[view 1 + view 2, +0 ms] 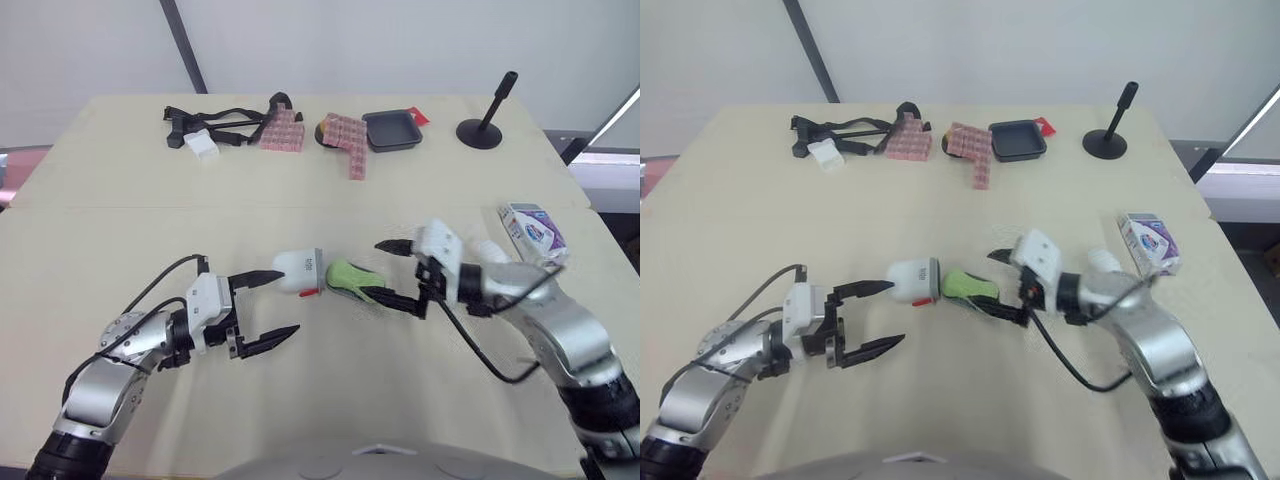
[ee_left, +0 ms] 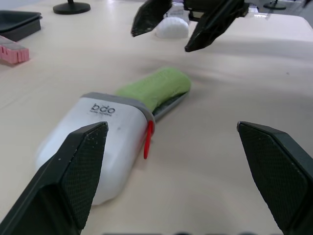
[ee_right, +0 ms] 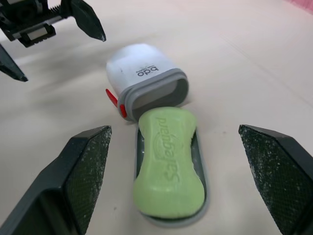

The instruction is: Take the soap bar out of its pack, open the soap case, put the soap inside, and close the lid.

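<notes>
Table, mid-front:
- Soap bar, green: one, lying on the case's grey inner tray, most of which it hides.
- White case shell with red catch: one, its mouth touching the soap's end.
- Left gripper: fingers spread, just beside the shell, holding nothing.
- Right gripper: fingers spread either side of the soap.
- Soap pack: one, far right; whether its flaps are open is hard to tell.

Back edge: pink block clusters, two; black tray, one.
</notes>
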You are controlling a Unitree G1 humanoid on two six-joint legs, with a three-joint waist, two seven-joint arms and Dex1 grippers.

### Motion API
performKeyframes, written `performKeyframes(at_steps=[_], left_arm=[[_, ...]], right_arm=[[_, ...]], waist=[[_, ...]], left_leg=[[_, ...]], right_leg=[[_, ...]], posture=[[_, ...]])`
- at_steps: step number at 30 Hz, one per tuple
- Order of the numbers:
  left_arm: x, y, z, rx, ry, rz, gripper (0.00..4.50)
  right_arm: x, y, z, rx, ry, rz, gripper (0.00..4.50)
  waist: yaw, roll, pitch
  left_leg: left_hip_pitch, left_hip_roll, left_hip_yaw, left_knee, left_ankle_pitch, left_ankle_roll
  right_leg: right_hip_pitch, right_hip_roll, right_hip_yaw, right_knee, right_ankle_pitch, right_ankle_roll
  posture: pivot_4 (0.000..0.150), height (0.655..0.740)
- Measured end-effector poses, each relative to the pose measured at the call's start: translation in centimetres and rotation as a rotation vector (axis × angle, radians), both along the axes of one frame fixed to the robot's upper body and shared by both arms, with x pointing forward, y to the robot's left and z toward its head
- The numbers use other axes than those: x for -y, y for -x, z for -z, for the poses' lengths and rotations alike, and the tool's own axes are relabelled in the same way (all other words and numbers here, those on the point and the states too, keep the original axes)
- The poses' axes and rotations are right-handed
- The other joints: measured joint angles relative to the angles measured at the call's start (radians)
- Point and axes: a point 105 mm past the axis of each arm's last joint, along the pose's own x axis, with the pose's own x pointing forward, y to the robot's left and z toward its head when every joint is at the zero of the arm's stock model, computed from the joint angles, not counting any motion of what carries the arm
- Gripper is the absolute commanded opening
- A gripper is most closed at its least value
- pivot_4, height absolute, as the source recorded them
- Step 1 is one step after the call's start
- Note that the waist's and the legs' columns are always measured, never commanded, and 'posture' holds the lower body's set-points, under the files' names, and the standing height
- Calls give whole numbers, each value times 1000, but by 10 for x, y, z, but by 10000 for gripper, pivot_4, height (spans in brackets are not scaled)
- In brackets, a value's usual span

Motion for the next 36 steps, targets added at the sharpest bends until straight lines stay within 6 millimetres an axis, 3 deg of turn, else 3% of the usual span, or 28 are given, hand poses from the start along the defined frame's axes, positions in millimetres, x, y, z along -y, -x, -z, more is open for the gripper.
performKeyframes(at_steps=[6, 13, 18, 23, 31, 36], left_arm=[[-1, -9, -1, 13, -13, 4, 45000], [-5, -16, 0, 10, -46, 39, 45000], [-16, -41, -11, 48, -175, 144, 45000], [-11, -61, -22, 74, -246, 222, 45000], [1, -69, -14, -8, -367, 361, 45000], [8, -77, -8, 12, -423, 334, 45000]], right_arm=[[24, 18, 29, 67, -170, 146, 44670], [40, 32, 44, 120, -104, 130, 44670], [45, 43, 55, 114, -75, 104, 44670], [48, 47, 58, 110, -57, 94, 44670], [48, 46, 59, 103, -56, 100, 44670], [47, 44, 58, 106, -60, 110, 44670]], waist=[[-21, 0, -1], [-28, -1, -1], [-20, -1, -2], [-24, -1, -2], [-21, -1, -2], [-19, -2, -2]], left_leg=[[0, -1, 0, 0, 1, 2], [0, -1, -2, 0, 1, 3], [1, -2, -3, 0, 2, 4], [-1, -2, -3, 0, 2, 4], [-1, -2, -3, 0, 2, 4], [-1, -2, -3, 0, 2, 4]], right_leg=[[0, -2, 0, 0, 0, 0], [1, -3, -2, 0, 0, 0], [1, -4, -3, 0, 0, 0], [1, -4, -3, 1, 0, -1], [2, -4, -3, 1, 0, -1], [2, -4, -3, 0, 0, -1]], posture=[[1500, 7400], [1500, 7400], [1500, 7400], [1500, 7400], [1500, 7400], [1500, 7400]])
